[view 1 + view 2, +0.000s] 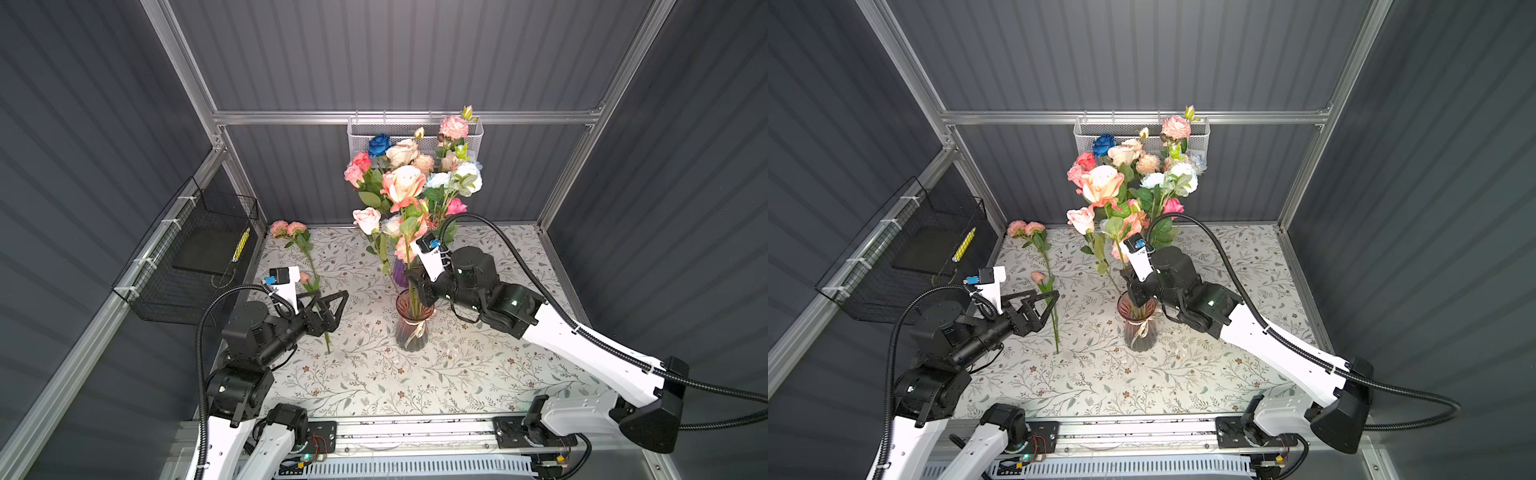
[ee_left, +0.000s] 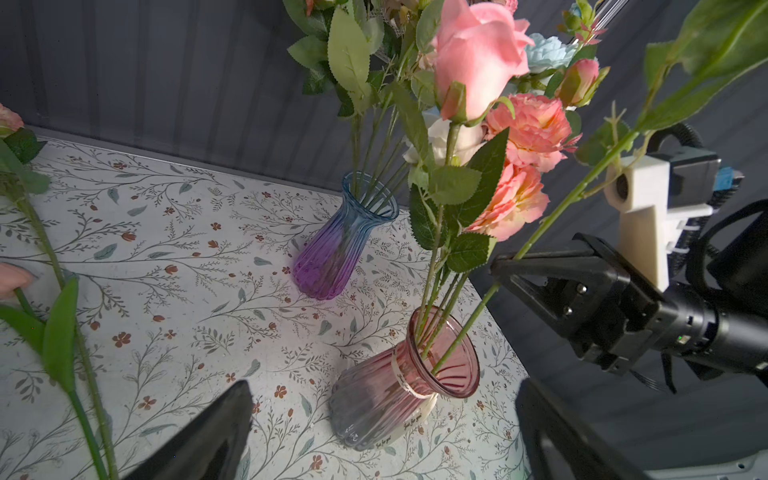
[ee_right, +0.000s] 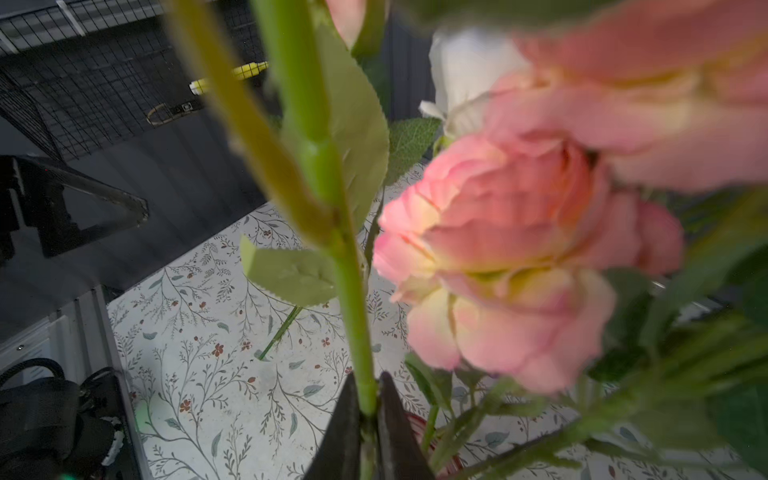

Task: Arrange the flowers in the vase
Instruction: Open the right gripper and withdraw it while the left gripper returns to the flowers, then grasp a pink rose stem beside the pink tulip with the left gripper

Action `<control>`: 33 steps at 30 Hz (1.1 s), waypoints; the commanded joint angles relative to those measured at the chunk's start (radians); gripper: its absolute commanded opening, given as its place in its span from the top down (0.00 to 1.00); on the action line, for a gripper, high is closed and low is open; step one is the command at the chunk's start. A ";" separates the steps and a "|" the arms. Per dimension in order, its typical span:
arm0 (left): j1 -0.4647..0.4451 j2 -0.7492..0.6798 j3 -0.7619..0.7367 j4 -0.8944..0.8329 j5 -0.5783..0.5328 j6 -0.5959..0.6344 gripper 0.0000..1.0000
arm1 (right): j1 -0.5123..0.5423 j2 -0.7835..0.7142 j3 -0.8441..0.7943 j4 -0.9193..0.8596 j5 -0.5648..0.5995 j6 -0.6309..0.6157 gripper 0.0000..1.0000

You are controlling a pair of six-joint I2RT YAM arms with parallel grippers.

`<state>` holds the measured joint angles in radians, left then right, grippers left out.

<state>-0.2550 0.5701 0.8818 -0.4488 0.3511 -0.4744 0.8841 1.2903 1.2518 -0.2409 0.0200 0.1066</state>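
- Floral-print tabletop [image 1: 478,374] and grey ribbed walls [image 1: 415,62] are filling both top views. We are counting most of the flowers [image 1: 401,153] as already standing. A tall bunch is in the blue-purple vase [image 1: 400,272] at the back, and a few more are in the pink vase [image 1: 411,328] just in front of it.
- We are judging the job as nearly finished. Only two loose stems are lying flat on the tabletop, near the left pincer [image 1: 332,297], whose jaws are gaping wide and holding nothing.
- Looking through the left wrist camera, we are seeing the held stem [image 2: 582,187] running down through the right pincer [image 2: 498,270]. Its foot is already sitting inside the mouth of the pink vase, just below the pincer.
- Looking through the right wrist camera, we are finding the fingers [image 3: 347,419] clenched on that green stem from both sides, right above the vase rim. Blooms are crowding the lens here. We are treating the release and the last two stems as what is left.
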 commanded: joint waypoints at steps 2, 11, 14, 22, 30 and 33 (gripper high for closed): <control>-0.003 -0.001 -0.019 0.005 -0.008 -0.001 0.00 | -0.001 -0.047 -0.023 0.042 -0.034 0.067 0.57; -0.003 -0.029 -0.033 0.023 -0.014 -0.005 0.00 | 0.001 -0.162 -0.070 0.053 -0.091 0.146 0.34; -0.003 -0.027 -0.036 0.006 -0.053 -0.010 0.00 | 0.001 -0.234 -0.109 0.067 -0.115 0.177 0.32; -0.003 0.052 -0.043 -0.098 -0.266 -0.036 0.04 | 0.001 -0.403 -0.239 0.111 -0.152 0.233 0.31; -0.001 0.315 -0.065 -0.107 -0.412 -0.083 0.34 | 0.001 -0.482 -0.300 0.084 -0.144 0.238 0.32; 0.009 0.391 -0.094 -0.024 -0.422 -0.102 0.38 | 0.000 -0.508 -0.316 0.079 -0.142 0.234 0.32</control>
<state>-0.2543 0.9283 0.8059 -0.5236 -0.0219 -0.5465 0.8841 0.8078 0.9489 -0.1589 -0.1131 0.3367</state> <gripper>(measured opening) 0.629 0.677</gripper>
